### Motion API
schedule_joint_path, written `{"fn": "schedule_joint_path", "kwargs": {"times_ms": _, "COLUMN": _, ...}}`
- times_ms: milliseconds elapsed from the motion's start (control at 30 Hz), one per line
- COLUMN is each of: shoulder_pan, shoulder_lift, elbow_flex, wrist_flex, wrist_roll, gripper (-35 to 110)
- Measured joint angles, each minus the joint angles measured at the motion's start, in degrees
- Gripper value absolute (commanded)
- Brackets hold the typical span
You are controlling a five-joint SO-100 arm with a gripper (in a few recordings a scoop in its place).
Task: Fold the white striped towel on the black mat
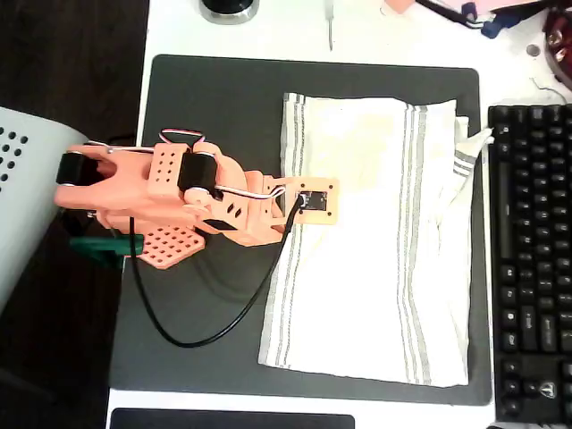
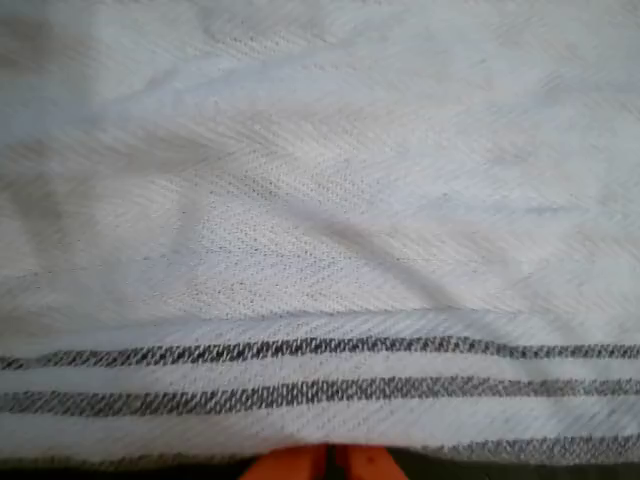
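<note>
A white desk [image 1: 375, 40] carries the black mat [image 1: 214, 107], where the white striped towel [image 1: 375, 268] lies spread. The orange gripper [image 2: 333, 462] sits at its left striped edge, fingertips [image 2: 372, 464] nearly together, holding nothing visible.

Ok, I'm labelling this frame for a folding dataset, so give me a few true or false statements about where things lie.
1. The towel lies on the mat. True.
2. The towel is folded into a small square. False: it lies spread out, with one corner bunched near the keyboard.
3. The arm reaches over the towel's left edge in the overhead view. True.
4. The towel has red stripes. False: they are grey.
5. The keyboard rests on the towel. False: it sits beside the mat.
</note>
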Motion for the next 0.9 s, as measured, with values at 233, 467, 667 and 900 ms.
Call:
{"fn": "schedule_joint_path", "kwargs": {"times_ms": 233, "shoulder_pan": -6.86, "shoulder_lift": 0.0, "elbow_flex": 0.09, "wrist_flex": 0.35, "wrist_roll": 4.22, "gripper": 0}}
{"fn": "schedule_joint_path", "kwargs": {"times_ms": 467, "shoulder_pan": -7.91, "shoulder_lift": 0.0, "elbow_flex": 0.09, "wrist_flex": 0.35, "wrist_roll": 4.04, "gripper": 0}}
{"fn": "schedule_joint_path", "kwargs": {"times_ms": 667, "shoulder_pan": -7.82, "shoulder_lift": 0.0, "elbow_flex": 0.09, "wrist_flex": 0.35, "wrist_roll": 3.96, "gripper": 0}}
{"fn": "schedule_joint_path", "kwargs": {"times_ms": 900, "shoulder_pan": -8.79, "shoulder_lift": -4.04, "elbow_flex": -0.79, "wrist_flex": -0.97, "wrist_roll": 2.55, "gripper": 0}}
